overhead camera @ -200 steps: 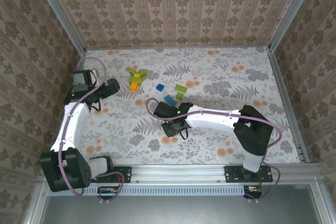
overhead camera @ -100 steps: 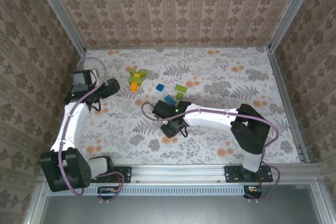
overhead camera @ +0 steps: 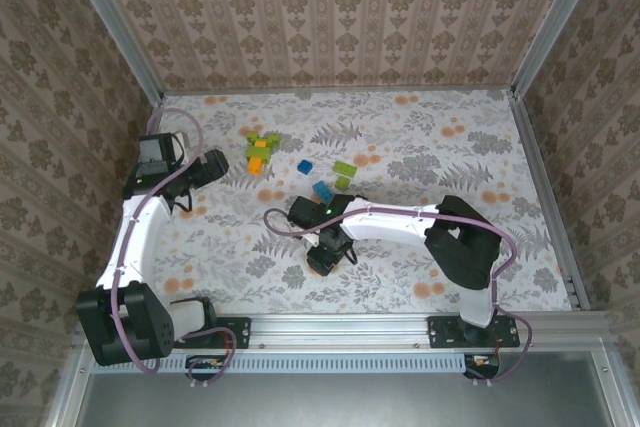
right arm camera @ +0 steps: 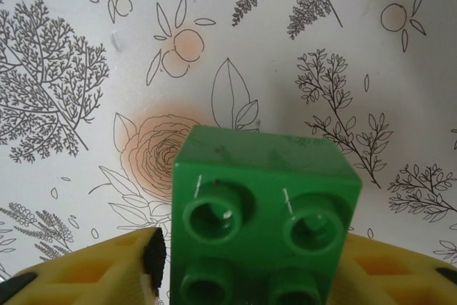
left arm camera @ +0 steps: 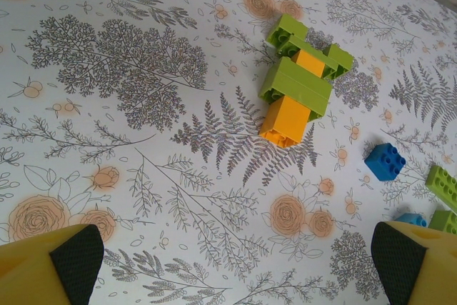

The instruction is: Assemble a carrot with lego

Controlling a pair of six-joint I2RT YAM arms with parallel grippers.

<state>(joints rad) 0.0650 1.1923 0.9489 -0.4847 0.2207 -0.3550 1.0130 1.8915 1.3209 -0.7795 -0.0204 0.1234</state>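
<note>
A dark green lego brick (right arm camera: 264,226) stands studs-up between the fingers of my right gripper (right arm camera: 251,262), on the floral table mat. The jaws are open: a narrow gap shows between the left pad (right arm camera: 153,258) and the brick. In the top view that gripper (overhead camera: 324,258) points down at the near middle of the table. A light green and orange lego assembly (overhead camera: 260,150) (left arm camera: 296,91) lies at the back left. My left gripper (overhead camera: 215,165) (left arm camera: 239,262) hovers wide open beside it, holding nothing.
Loose bricks lie between the arms: a blue one (overhead camera: 305,167) (left arm camera: 385,161), a light green one (overhead camera: 343,169) (left arm camera: 444,185), a light blue one (overhead camera: 323,190) and a small green one (overhead camera: 342,183). Patterned walls and a metal frame (overhead camera: 545,187) enclose the table.
The right arm's elbow swung left and its gripper shifted slightly nearer. Its jaws have parted from the dark green brick. The left arm has not moved.
</note>
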